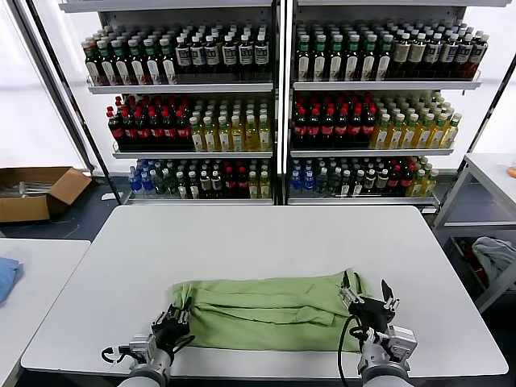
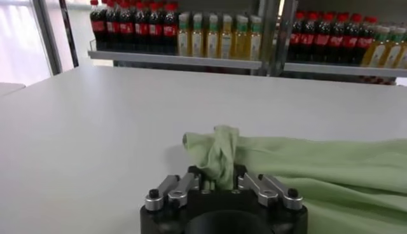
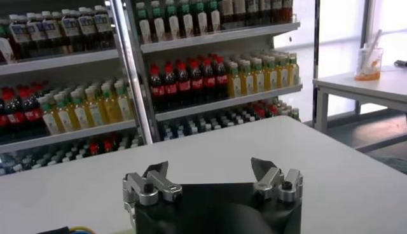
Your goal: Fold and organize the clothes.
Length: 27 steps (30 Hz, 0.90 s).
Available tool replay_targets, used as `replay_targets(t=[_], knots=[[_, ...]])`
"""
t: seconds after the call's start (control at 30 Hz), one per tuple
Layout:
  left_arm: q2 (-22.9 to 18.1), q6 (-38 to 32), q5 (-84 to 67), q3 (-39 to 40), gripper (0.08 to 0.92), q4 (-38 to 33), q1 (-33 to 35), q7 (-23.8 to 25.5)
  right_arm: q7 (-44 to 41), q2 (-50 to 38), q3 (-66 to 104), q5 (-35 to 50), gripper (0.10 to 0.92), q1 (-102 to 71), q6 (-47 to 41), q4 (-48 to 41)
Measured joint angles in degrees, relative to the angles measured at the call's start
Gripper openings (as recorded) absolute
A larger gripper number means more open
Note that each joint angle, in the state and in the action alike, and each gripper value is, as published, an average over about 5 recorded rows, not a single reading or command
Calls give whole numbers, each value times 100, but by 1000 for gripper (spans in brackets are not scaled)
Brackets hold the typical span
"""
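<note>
The clothes are one light green shirt (image 1: 266,310) lying bunched lengthwise near the front edge of the white table (image 1: 242,242). My left gripper (image 1: 176,318) is at the shirt's left end. In the left wrist view a gathered fold of the green shirt (image 2: 219,149) stands pinched between the closed-in fingers of that gripper (image 2: 218,177). My right gripper (image 1: 367,297) hovers at the shirt's right end with its fingers spread. In the right wrist view this gripper (image 3: 210,169) has only bare tabletop between its tips.
Shelves of bottles (image 1: 274,105) stand behind the table. A cardboard box (image 1: 36,192) lies on the floor at the far left. A blue cloth (image 1: 6,276) lies on a side table at left, and a grey-white cloth heap (image 1: 493,254) sits at right.
</note>
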Motion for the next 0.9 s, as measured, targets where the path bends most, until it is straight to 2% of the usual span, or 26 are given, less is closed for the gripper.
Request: replay_targets(t=[0.2, 0.47, 0.6, 0.9], knots=[[31, -18, -56, -94, 120, 108, -56, 42, 12, -40, 38, 45, 823, 55, -22, 23], [388, -85, -205, -549, 111, 161, -160, 127, 21, -76, 52, 70, 823, 109, -31, 19], [856, -136, -337, -1088, 111, 221, -239, 205, 28, -59, 29, 71, 823, 150, -50, 8], [2193, -158, -631, -2411, 111, 658, -421, 350, 60, 7, -24, 31, 823, 210, -90, -21]])
